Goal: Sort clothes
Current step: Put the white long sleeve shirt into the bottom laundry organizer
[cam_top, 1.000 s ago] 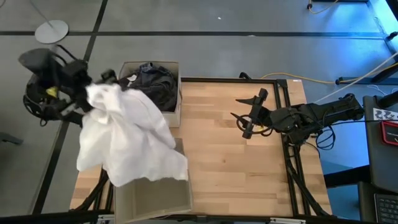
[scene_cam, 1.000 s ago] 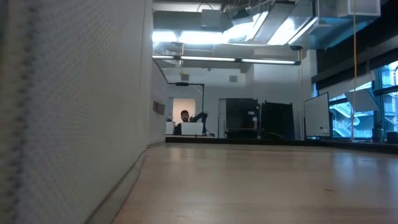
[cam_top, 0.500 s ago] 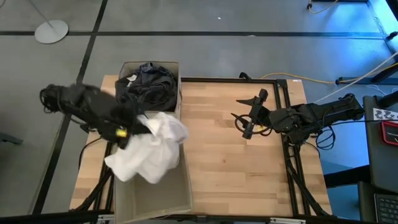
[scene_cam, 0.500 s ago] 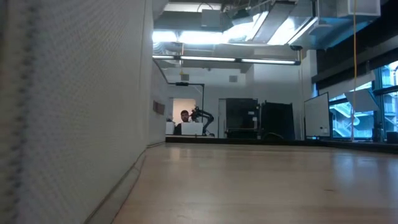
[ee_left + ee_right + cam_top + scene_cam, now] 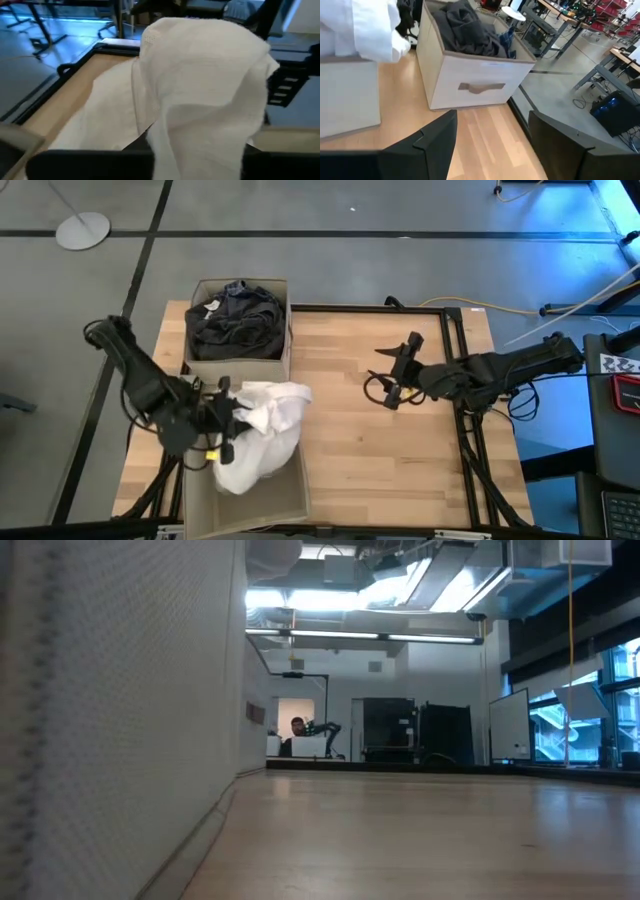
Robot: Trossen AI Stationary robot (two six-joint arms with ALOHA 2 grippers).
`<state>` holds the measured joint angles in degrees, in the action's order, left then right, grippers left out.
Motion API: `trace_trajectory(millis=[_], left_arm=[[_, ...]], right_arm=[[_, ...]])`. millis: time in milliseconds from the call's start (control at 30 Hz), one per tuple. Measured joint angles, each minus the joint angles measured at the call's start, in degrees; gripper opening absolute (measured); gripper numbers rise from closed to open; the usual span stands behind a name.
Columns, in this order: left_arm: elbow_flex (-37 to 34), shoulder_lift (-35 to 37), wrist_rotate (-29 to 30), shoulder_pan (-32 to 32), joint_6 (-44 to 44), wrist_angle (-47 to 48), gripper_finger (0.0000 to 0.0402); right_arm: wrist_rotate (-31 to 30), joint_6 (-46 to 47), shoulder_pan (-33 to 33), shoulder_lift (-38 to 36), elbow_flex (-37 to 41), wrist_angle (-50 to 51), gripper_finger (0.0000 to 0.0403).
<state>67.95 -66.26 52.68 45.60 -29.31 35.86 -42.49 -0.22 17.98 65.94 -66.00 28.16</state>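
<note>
A white garment (image 5: 262, 432) is held bunched over the beige box (image 5: 285, 502) at the desk's (image 5: 370, 440) seven o'clock by the left claw (image 5: 228, 428), shut on the cloth. If released now, the part draped over the rim (toward three o'clock) could be left hanging outside. The right claw (image 5: 392, 378) is parked empty, fingers apart, near centre.

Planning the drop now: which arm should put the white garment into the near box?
Left. The left gripper holds the white garment over the near beige box. The right gripper is open over bare table, well away.
</note>
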Motion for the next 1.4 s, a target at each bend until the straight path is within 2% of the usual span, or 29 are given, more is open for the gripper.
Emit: trace_trajectory(millis=[133,300,467,633,733,867,967,1100,1267,1400], left_arm=[[-5.61,0.14,4.28,3.5,-4.98,0.54,0.0053],[-9.74,0.12,4.58,4.07,-7.39,1.16,0.0054],[-10.37,0.11,4.36,3.32,-9.54,1.4,0.0058],[-10.37,0.16,2.72,3.32,-11.62,1.66,0.0104],[-10.28,0.26,1.18,3.01,-13.02,1.86,0.0148],[-9.11,0.96,-3.62,2.27,-12.34,2.28,0.0204],[-8.53,3.1,-6.05,2.45,-10.1,2.41,0.0232],[-8.52,7.38,-6.41,4.27,-8.02,3.7,0.0245],[-8.49,11.67,-6.86,7.83,-12.16,7.67,0.0244],[-8.49,13.76,-6.42,9.33,-10.77,8.3,0.0245]], right_arm=[[0.06,-0.01,0.02,0.01,4.33,-4.76,0.0248],[3.08,-0.01,0.02,0.01,7.41,-8.53,0.0248],[3.54,0.36,0.02,-0.01,7.72,-8.12,0.0248],[9.47,1.5,0.0,-0.01,7.74,-7.35,0.0248],[9.0,1.31,0.0,0.2,7.72,-8.69,0.0248],[8.63,1.3,0.0,0.28,7.72,-8.75,0.0248],[8.65,1.43,0.0,0.28,7.72,-8.74,0.0248],[8.95,1.46,0.0,0.28,7.72,-8.74,0.0248],[11.61,1.78,0.0,0.28,7.72,-8.74,0.0248],[12.19,1.47,0.0,0.28,7.72,-9.03,0.0248]])
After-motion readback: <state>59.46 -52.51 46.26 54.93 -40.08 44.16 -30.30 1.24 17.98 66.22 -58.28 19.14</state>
